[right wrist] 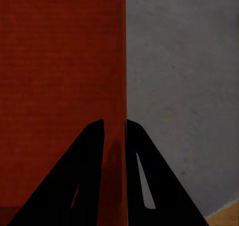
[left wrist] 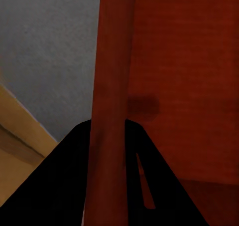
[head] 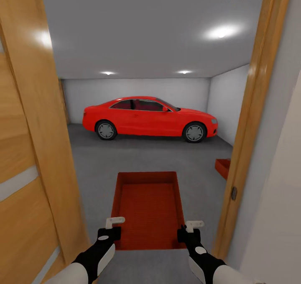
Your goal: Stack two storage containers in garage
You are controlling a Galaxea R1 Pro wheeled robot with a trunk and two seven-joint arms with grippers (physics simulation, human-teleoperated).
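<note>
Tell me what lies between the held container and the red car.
Bare dark grey floor separates the held container from the red car, by the head view.

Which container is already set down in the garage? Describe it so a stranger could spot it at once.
Look through the wooden doorway into the garage, past the red car, and down the right door frame. On the grey floor beside that frame, a corner of an orange-red container on the floor pokes out. Unlike the carried container, no tool touches it.
</note>
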